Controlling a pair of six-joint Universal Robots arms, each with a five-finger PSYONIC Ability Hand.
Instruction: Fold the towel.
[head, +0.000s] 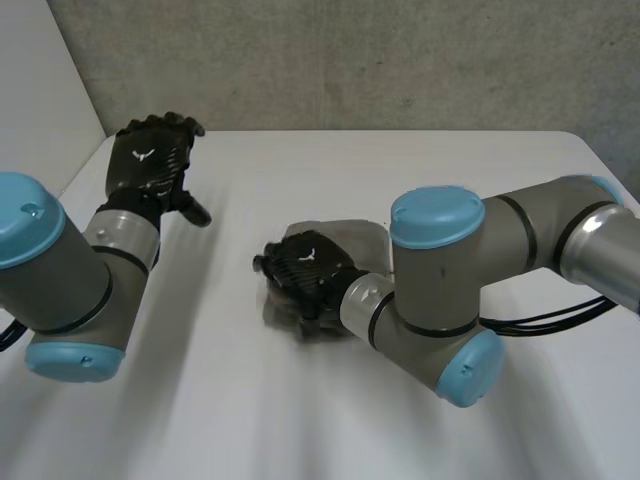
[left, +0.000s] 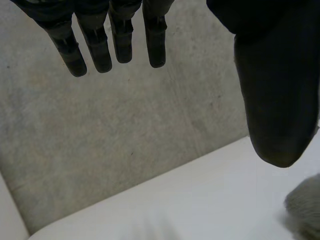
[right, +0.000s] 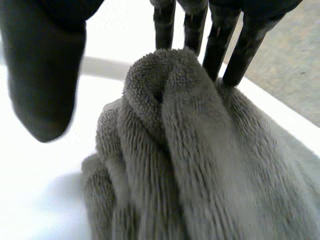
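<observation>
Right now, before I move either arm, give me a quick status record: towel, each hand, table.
towel: grey, bunched into a raised ridge, near mid-table
right hand: on top of the towel, fingers straight against the ridge, thumb clear of the cloth
left hand: raised, open, holding nothing, well away from the towel
table: white
fold status: no neat fold visible yet

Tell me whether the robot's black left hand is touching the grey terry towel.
Apart. In the head view the left hand is raised at the far left, with bare white table between it and the grey towel.
</observation>
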